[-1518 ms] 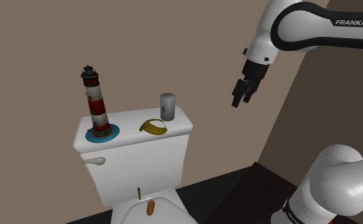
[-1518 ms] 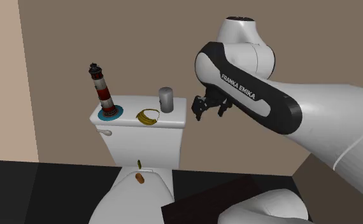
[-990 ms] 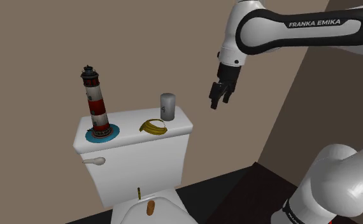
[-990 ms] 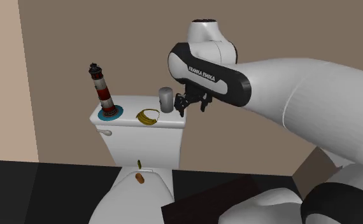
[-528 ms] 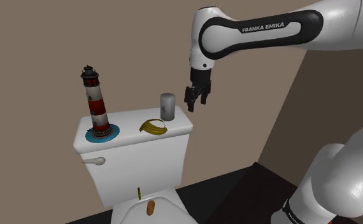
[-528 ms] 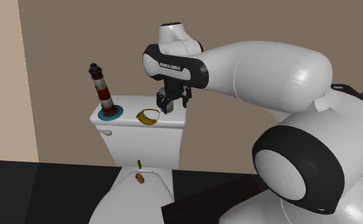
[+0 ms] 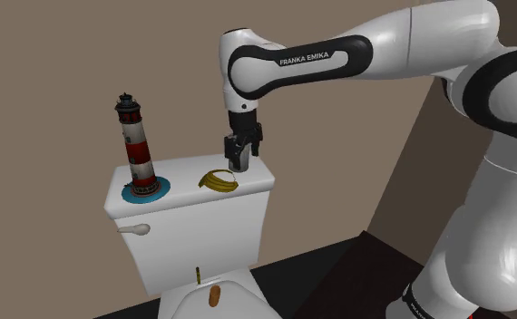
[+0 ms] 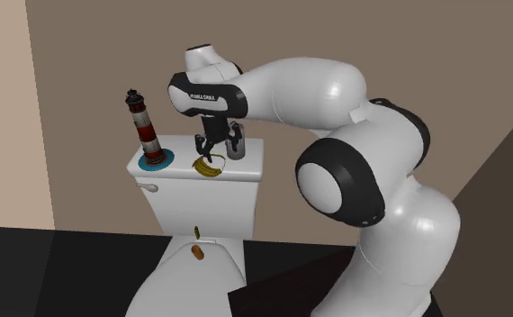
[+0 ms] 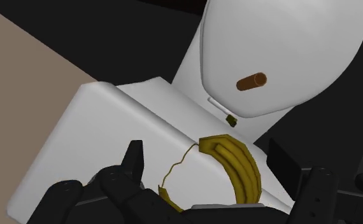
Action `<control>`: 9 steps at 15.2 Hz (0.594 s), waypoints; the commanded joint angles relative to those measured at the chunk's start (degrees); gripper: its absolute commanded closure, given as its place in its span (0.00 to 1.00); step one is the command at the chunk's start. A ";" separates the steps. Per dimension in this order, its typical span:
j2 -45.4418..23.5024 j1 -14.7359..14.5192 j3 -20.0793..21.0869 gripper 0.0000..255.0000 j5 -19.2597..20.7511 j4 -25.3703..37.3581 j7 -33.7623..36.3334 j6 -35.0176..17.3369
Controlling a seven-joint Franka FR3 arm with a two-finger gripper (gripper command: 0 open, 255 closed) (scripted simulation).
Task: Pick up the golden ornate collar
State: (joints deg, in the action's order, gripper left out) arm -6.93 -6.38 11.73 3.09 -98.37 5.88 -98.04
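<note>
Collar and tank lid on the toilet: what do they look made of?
Collar: dull gold, probably metal. It has a broad ridged band on one side that thins to a wire-like loop, though the flat shading leaves the material open.
Tank lid: plain matte white, likely ceramic, judged from the toilet shape alone; no texture shows.

free: bare tank lid (image 7: 184, 186) left of centre in the shoulder view, between lighthouse (image 7: 137, 149) and collar (image 7: 219, 180); air above it open | obstacles: lighthouse upright at lid's left end; grey canister (image 8: 238, 147) just behind gripper (image 7: 239, 166); wall (image 7: 57, 63) behind tank
</note>
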 commanded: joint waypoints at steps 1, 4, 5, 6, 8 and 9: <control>-5.25 -1.33 0.83 0.00 1.57 5.23 1.05 1.41; -13.46 -3.58 1.50 0.00 3.97 14.25 1.95 4.36; -16.33 -4.45 1.64 0.00 4.77 17.59 2.14 5.55; -19.29 -5.38 1.72 0.00 5.56 21.15 2.28 6.86; -23.26 -6.70 1.71 0.00 6.54 26.12 2.33 8.76; -23.27 -6.66 1.67 0.00 6.54 25.36 2.39 7.99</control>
State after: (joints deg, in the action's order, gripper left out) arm -29.37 -12.70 13.38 9.39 -73.62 8.10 -90.05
